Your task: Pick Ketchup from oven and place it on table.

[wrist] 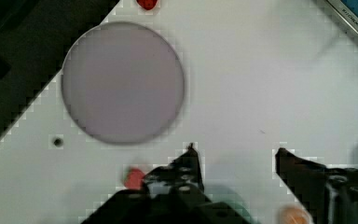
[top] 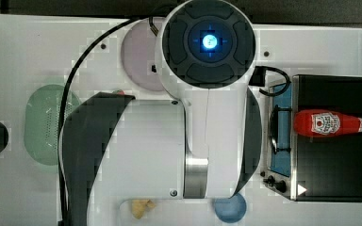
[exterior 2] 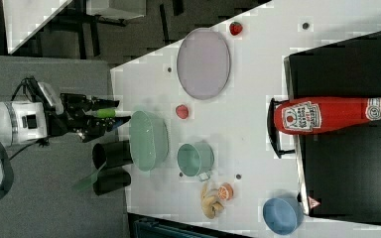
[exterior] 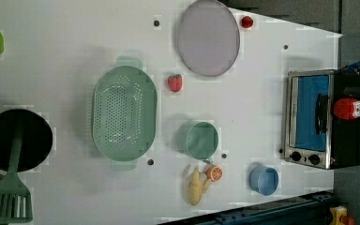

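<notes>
Ketchup (exterior 2: 327, 115) lies on its side atop the black oven (exterior 2: 349, 163), near that roof's front edge, white cap pointing rearward; its white-and-red label's writing is unreadable. Over the white counter (wrist: 242, 84), the hand (wrist: 235, 151) hangs partly open, holding nothing.

Robot lab bench: white holed table (exterior: 262, 93), toy foods, robot arm (top: 207, 117) overhead.
</notes>
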You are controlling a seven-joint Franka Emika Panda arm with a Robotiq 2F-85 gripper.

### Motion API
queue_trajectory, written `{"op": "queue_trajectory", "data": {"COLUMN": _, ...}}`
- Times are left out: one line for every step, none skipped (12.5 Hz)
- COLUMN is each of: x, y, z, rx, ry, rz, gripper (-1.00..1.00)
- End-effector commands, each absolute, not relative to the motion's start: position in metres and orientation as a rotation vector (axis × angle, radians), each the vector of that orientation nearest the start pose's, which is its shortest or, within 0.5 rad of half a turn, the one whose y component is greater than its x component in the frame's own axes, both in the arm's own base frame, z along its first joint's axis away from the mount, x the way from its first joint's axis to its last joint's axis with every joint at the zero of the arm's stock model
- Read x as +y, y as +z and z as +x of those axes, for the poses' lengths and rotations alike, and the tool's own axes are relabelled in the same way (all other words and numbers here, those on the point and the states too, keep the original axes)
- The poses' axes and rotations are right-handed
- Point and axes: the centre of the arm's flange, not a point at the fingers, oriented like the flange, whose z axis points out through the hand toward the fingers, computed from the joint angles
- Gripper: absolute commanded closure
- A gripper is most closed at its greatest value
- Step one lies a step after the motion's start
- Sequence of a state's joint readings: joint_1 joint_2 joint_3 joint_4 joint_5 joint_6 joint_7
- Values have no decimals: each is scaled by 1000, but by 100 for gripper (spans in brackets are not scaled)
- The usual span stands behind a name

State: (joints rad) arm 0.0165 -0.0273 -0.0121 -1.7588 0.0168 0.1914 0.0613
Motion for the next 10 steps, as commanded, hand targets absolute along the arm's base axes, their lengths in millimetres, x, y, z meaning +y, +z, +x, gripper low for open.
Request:
{"op": "queue_trajectory", "data": {"x": -35, "y": 626, "z": 442, "rx": 1419, "ry": -3, "rz": -2785, "gripper": -60}}
{"op": "queue_trajectory", "data": {"x": -35, "y": 626, "z": 442, "rx": 1419, "ry": -3, "rz": -2785, "gripper": -82}}
{"op": "queue_trajectory", "data": {"x": -35, "y": 625, "z": 442, "rx": 1422, "ry": -2, "rz": -2784, "gripper": -99}}
{"op": "queue_trajectory", "data": {"x": -39, "y": 625, "z": 442, "rx": 1431, "ry": -4, "rz": -2778, "gripper": -100}}
{"op": "queue_trajectory", "data": {"x": -46, "y": 625, "z": 442, "rx": 1450, "ry": -5, "rz": -2766, "gripper": -100}}
{"op": "queue_trajectory", "data": {"x": -57, "y": 623, "z": 444, "rx": 1478, "ry": -9, "rz": -2747, "gripper": -100}}
{"op": "queue_trajectory", "data": {"x": -72, "y": 620, "z": 446, "rx": 1516, "ry": -12, "rz": -2719, "gripper": -100}}
{"op": "queue_trajectory", "data": {"x": -91, "y": 615, "z": 449, "rx": 1561, "ry": -17, "rz": -2685, "gripper": -100}}
{"op": "queue_trajectory", "data": {"x": -113, "y": 608, "z": 452, "rx": 1614, "ry": -16, "rz": -2645, "gripper": -100}}
{"op": "queue_trajectory", "data": {"x": -137, "y": 599, "z": 455, "rx": 1670, "ry": -21, "rz": -2603, "gripper": -100}}
